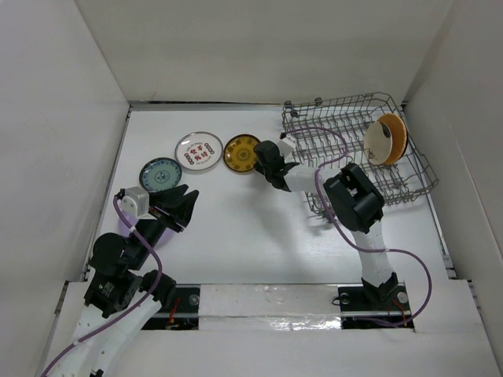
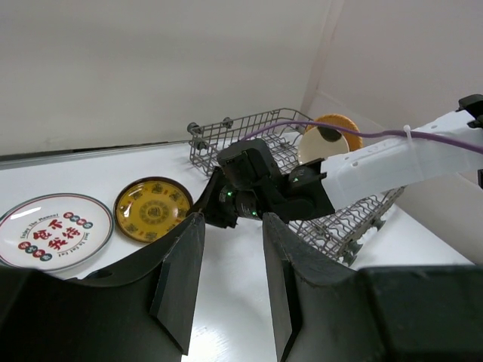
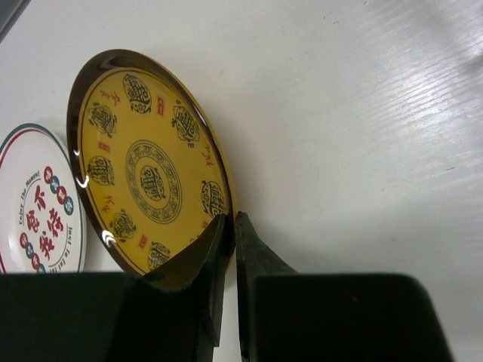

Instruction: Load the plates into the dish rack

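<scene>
Closest to my right wrist camera, the two fingers of my right gripper stand almost together on the near rim of the yellow plate. One is inside the lip and one outside, which I read as a pinch on that edge. The plate looks to be lying flat. My left gripper is spread with nothing between its fingers, and it hangs over the table just beside the teal plate.

Just left of the yellow plate lies the white plate with red marks, the two nearly touching, and the teal one is a little nearer to me. To the right sits the dish rack, where an orange plate already stands on edge at the far right end.

I judge this to be the grasp for the second plate, with three plates left out on the table. Next I would need to lift by the rim, tip the plate upright, carry it right and lower it between the tines. The hold is thin on a glossy edge, so it could slip as the plate tilts.

Underneath is a plain white table, faintly shiny, boxed in by white walls on the left, back and right.
</scene>
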Robot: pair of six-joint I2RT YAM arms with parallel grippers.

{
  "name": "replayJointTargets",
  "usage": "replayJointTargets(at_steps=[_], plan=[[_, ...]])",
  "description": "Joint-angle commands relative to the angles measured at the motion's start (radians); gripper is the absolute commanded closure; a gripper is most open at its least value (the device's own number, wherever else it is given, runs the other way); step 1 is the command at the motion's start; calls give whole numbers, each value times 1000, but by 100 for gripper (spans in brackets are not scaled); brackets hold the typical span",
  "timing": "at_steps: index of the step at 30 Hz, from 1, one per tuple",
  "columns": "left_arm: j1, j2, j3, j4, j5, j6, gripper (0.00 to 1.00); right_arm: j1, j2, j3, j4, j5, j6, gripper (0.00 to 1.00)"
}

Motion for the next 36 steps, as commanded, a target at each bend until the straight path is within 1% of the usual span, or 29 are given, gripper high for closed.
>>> replayJointTargets(at_steps=[1,2,3,4,7,8,13,14,19,21,24,26,31,32,34,35,36], plan=[[-6,16,-5,55,-7,-1,66,39,-69,-18,-5,93,-50,91],[-6,19,-3,53,-4,0,66,39,-75,-18,-5,104,-60,94],[-6,19,-3,53,-4,0,66,49,-81,-23,-2,119,-65,95],[-6,17,-5,54,-5,0,66,49,-99,-30,10,122,-70,97],[-6,26,-5,53,-9,0,66,68,-138,-66,73,130,-111,100],[-6,29,-3,51,-4,0,66,68,-147,-66,73,130,-122,100],[-6,26,-5,53,-7,0,66,77,-225,-127,182,150,-201,100],[-6,26,-3,53,-2,0,66,77,-251,-132,215,143,-244,100],[-6,8,-3,59,14,-3,66,77,-359,-164,258,178,-372,100],[-6,6,-2,58,30,-4,66,68,-403,-185,272,211,-454,100],[-6,-4,3,62,59,-7,66,20,-512,-231,292,259,-582,100],[-6,-18,5,65,61,-9,65,-12,-598,-259,304,259,-680,100],[-6,-58,6,68,74,-9,65,-151,-728,-302,324,267,-881,100],[-6,-63,6,70,82,-10,65,-170,-757,-313,332,273,-951,100],[-6,-69,8,71,88,-10,65,-213,-776,-358,407,311,-1055,100],[-6,-69,9,68,93,-10,65,-228,-779,-380,441,332,-1153,100],[-6,-70,11,67,100,-10,65,-246,-781,-400,515,365,-1201,100]])
